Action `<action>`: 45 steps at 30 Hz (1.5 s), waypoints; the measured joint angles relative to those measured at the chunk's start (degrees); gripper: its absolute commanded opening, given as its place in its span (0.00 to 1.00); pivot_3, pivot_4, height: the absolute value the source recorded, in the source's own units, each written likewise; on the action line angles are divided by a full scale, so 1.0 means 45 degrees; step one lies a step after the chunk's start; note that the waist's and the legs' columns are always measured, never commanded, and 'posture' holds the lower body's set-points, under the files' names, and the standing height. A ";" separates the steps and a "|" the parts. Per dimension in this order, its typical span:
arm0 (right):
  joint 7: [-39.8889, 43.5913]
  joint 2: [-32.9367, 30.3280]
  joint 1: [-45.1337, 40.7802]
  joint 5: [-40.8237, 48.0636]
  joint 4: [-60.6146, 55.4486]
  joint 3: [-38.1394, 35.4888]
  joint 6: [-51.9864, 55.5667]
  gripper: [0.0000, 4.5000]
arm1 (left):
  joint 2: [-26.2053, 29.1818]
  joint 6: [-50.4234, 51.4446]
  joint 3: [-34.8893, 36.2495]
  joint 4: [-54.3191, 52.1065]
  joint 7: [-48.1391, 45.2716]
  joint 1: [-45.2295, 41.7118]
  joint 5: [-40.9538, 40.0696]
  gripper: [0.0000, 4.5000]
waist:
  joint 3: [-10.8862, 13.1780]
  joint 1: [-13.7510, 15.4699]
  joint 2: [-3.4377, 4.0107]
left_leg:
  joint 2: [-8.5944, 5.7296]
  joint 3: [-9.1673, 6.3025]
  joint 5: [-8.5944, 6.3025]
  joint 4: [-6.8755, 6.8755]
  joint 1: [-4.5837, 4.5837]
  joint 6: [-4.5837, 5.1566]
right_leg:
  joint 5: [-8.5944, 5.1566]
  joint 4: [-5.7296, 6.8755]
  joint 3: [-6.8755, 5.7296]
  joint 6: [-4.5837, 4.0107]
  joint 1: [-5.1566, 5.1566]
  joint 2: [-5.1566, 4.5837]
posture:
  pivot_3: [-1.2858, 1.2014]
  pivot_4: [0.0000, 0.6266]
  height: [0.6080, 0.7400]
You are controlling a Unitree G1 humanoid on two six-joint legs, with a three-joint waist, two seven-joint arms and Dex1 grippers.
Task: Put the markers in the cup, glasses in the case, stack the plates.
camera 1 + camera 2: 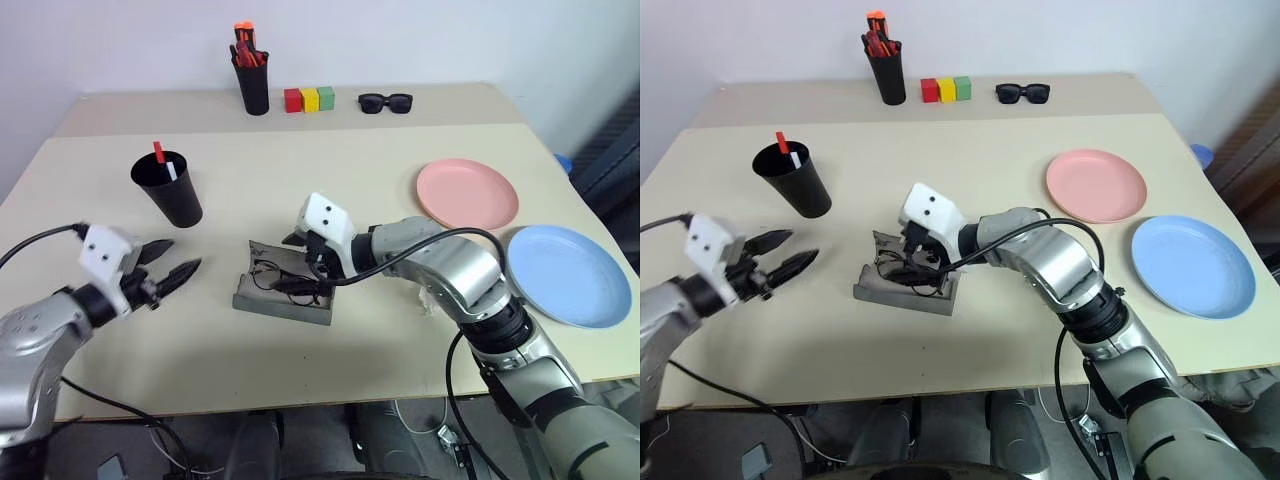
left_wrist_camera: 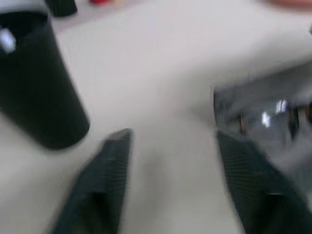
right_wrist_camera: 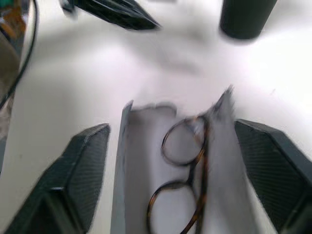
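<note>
The grey case (image 1: pixel 262 297) lies open in the middle of the table, and the tortoiseshell glasses (image 3: pixel 183 144) rest inside it. My right gripper (image 1: pixel 304 265) hovers over the case, open, with one finger on each side of it and nothing held. The black cup (image 1: pixel 168 190) stands to the left with the red marker (image 1: pixel 158 152) and the white marker (image 1: pixel 172 171) upright in it. My left gripper (image 1: pixel 178 256) is open and empty, between the cup and the case, pointing toward the case. The pink plate (image 1: pixel 467 192) and the blue plate (image 1: pixel 568 274) lie side by side at the right.
At the table's far edge stand a black pen holder (image 1: pixel 252 78) with orange-red pens, three coloured blocks (image 1: pixel 309 99) and black sunglasses (image 1: pixel 385 101). A black cable (image 1: pixel 440 238) loops over my right forearm.
</note>
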 measured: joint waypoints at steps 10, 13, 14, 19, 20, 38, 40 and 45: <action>0.1439 -0.3202 0.4163 -0.0367 -0.1420 -0.2279 -0.3887 0.91 | -0.1686 -0.0016 -0.4989 0.5939 -0.0353 -0.6912 0.2366 0.02 | -0.0002 0.0022 -0.0006 | -0.0011 -0.0007 0.0000 -0.0004 0.0006 0.0002 | 0.0003 -0.0018 -0.0006 0.0020 0.0018 0.0004 | 0.52 0.24 1.00; 0.1538 -0.3696 0.5010 -0.0368 -0.1716 -0.2870 -0.4137 0.91 | -0.1980 -0.0229 -0.5727 0.7903 -0.1101 -0.7965 0.2868 0.02 | -0.0001 -0.0078 -0.0005 | -0.0002 -0.0010 0.0000 -0.0010 0.0014 0.0003 | 0.0004 -0.0003 -0.0004 0.0022 0.0010 0.0019 | 0.52 0.24 1.00; 0.1523 -0.3834 0.5297 -0.0366 -0.1885 -0.3036 -0.4177 0.91 | -0.2016 -0.0254 -0.5946 0.8344 -0.1516 -0.8187 0.2956 0.02 | -0.0001 -0.0076 -0.0005 | -0.0002 -0.0013 0.0000 -0.0011 0.0011 0.0003 | 0.0002 -0.0001 -0.0005 0.0023 0.0010 0.0021 | 0.52 0.24 1.00; 0.1009 -0.3935 0.6074 -0.0377 -0.2445 -0.3589 -0.4182 0.91 | -0.1395 -0.0426 -0.6868 0.8672 -0.4493 -0.8310 0.3047 0.02 | 0.0000 -0.0117 -0.0005 | -0.0002 -0.0013 0.0000 -0.0009 0.0003 0.0003 | 0.0000 -0.0003 -0.0002 0.0021 0.0007 0.0019 | 0.52 0.24 1.00; 0.0879 -0.3935 0.6157 -0.0381 -0.2518 -0.3668 -0.4150 0.91 | -0.1131 -0.0520 -0.6919 0.8511 -0.5003 -0.8272 0.3046 0.02 | 0.0000 -0.0116 -0.0004 | -0.0002 -0.0012 0.0000 -0.0008 0.0005 0.0003 | -0.0001 -0.0003 -0.0002 0.0020 0.0008 0.0019 | 0.52 0.24 1.00; 0.0607 -0.3762 0.5479 -0.0779 -0.1246 -0.3565 -0.4784 0.91 | 0.1936 -0.2012 -0.6072 0.2632 -0.6736 -0.3529 0.2822 0.02 | 0.0002 0.0079 -0.0001 | -0.0002 -0.0006 -0.0001 0.0000 0.0006 0.0004 | -0.0029 -0.0010 0.0004 -0.0032 0.0018 0.0002 | 0.52 0.24 1.00; 0.0639 -0.3784 0.5323 -0.0841 -0.0872 -0.3563 -0.4832 0.91 | 0.1936 -0.2251 -0.5905 0.2324 -0.6454 -0.3181 0.2836 0.02 | 0.0003 0.0081 0.0000 | -0.0002 -0.0006 0.0000 0.0004 0.0006 0.0004 | -0.0029 -0.0009 0.0004 -0.0033 0.0018 0.0002 | 0.52 0.24 1.00; 0.1546 -0.5271 0.5392 -0.1008 -0.0270 -0.3987 -0.5082 0.91 | 0.0895 -0.2896 -0.5173 0.2162 -0.5029 -0.3387 0.2792 0.02 | 0.0006 0.0179 0.0004 | -0.0010 -0.0005 -0.0002 0.0022 -0.0006 0.0005 | -0.0028 -0.0019 0.0003 -0.0028 0.0025 -0.0007 | 0.52 0.24 1.00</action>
